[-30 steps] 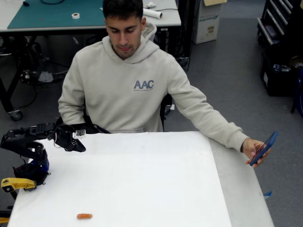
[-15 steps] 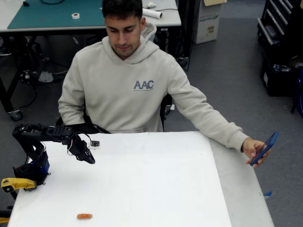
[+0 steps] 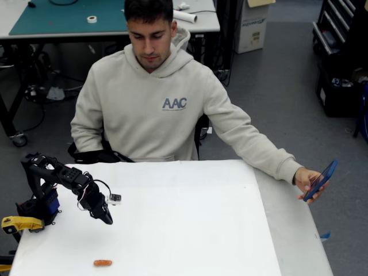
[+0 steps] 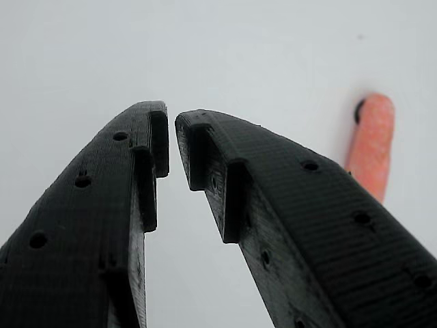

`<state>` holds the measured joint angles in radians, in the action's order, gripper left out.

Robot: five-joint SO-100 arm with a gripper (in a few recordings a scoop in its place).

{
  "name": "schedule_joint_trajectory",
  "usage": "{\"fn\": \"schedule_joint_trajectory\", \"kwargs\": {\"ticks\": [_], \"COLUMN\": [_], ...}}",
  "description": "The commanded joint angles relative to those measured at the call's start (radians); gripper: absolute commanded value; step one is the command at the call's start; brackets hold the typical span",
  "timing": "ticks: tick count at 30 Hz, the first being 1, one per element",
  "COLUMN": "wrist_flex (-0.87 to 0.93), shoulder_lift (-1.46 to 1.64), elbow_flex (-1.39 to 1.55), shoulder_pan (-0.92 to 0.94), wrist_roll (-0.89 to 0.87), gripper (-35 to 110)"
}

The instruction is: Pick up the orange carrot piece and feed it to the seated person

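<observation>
Since the earlier frame the black two-finger gripper (image 3: 105,217) has swung down toward the white table (image 3: 190,230), nearly closed, empty. The orange carrot piece (image 3: 103,263) lies nearer; such narrow jaws risk nudging it away.

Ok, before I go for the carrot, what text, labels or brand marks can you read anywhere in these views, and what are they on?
"AAC": blue letters on the chest of the seated person's hoodie in the fixed view.
A fine line of print under those letters: too small to read.
Cardboard box on the floor behind: dark printing, too blurred to read.
Wrist view: no text on the pincer or the orange carrot piece.
</observation>
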<state>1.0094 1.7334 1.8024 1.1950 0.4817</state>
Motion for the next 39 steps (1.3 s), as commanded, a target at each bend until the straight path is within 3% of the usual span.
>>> {"fn": "schedule_joint_trajectory", "kwargs": {"ticks": [1, 17, 32, 39], "wrist_flex": [0.011, 0.0, 0.0, 0.0], "shoulder_lift": [-0.021, -0.202, -0.285, -0.284], "elbow_flex": [-0.109, -0.313, -0.368, -0.374], "shoulder_pan": [0.055, 0.279, 0.282, 0.296], "wrist_roll": [0.02, 0.02, 0.032, 0.034], "gripper": [-2, -2, -1, 14]}}
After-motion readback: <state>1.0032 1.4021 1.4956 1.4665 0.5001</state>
